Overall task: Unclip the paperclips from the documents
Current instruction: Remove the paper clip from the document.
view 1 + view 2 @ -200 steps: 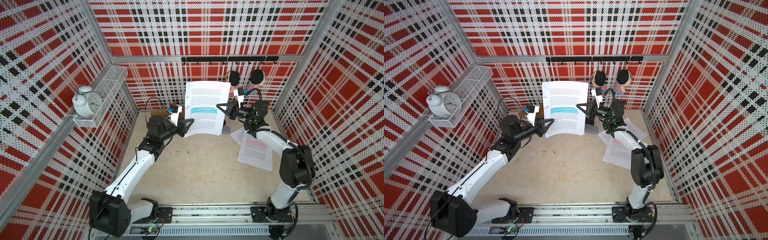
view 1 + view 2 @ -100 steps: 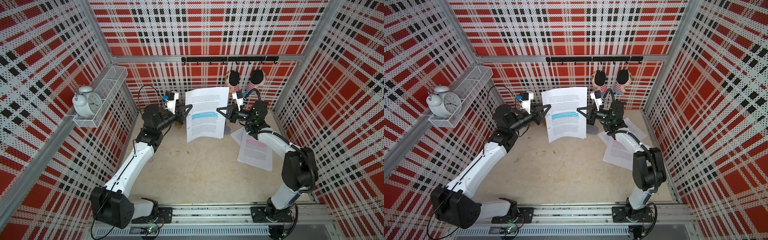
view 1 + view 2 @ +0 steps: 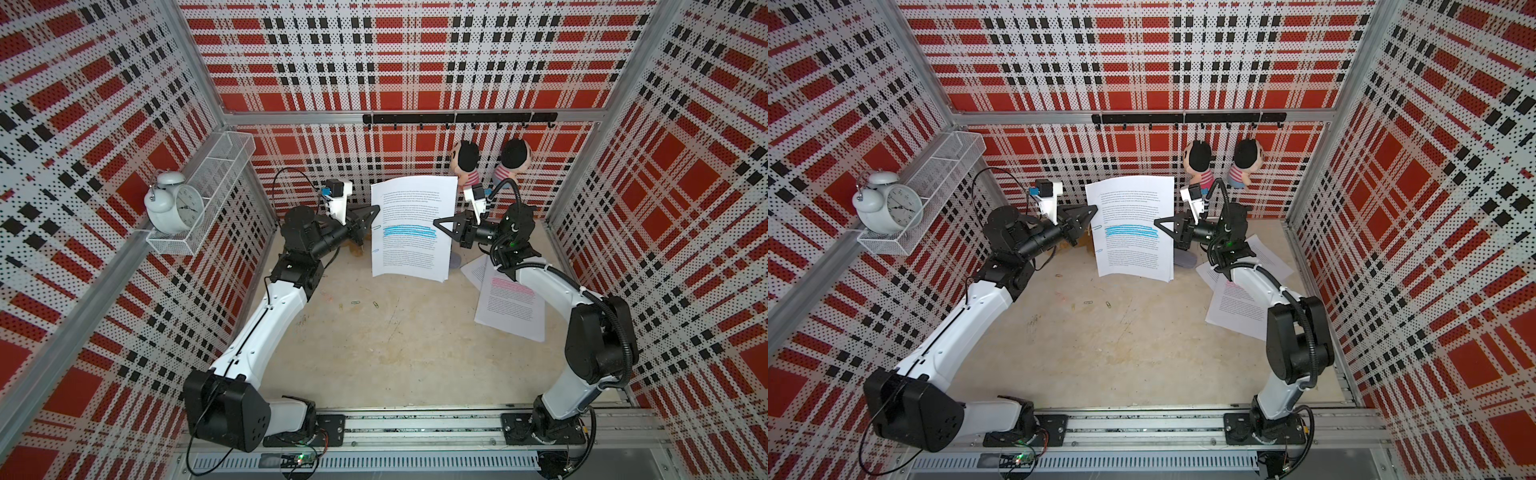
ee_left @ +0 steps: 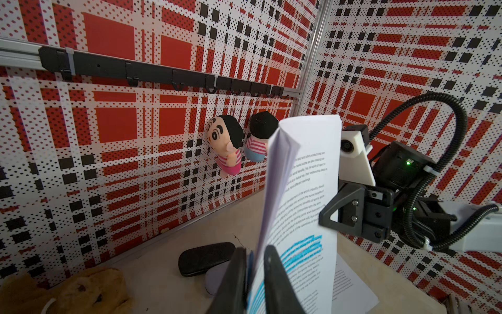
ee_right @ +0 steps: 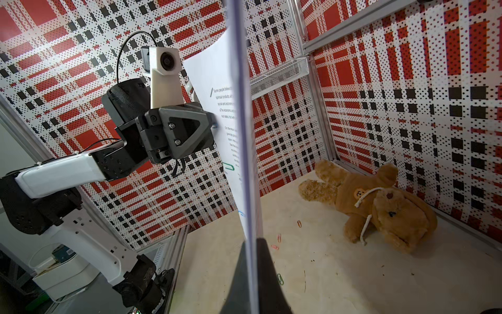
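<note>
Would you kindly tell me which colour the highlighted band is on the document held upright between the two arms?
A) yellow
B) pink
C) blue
C: the upright document shows a blue band across its text, while the pink-banded document lies flat.

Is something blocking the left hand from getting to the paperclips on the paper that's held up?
Nothing visible does. The left hand is right at the clipped edge of the blue-highlighted document, one finger on each side, and the green paperclip sits uncovered a little further along that edge.
</note>
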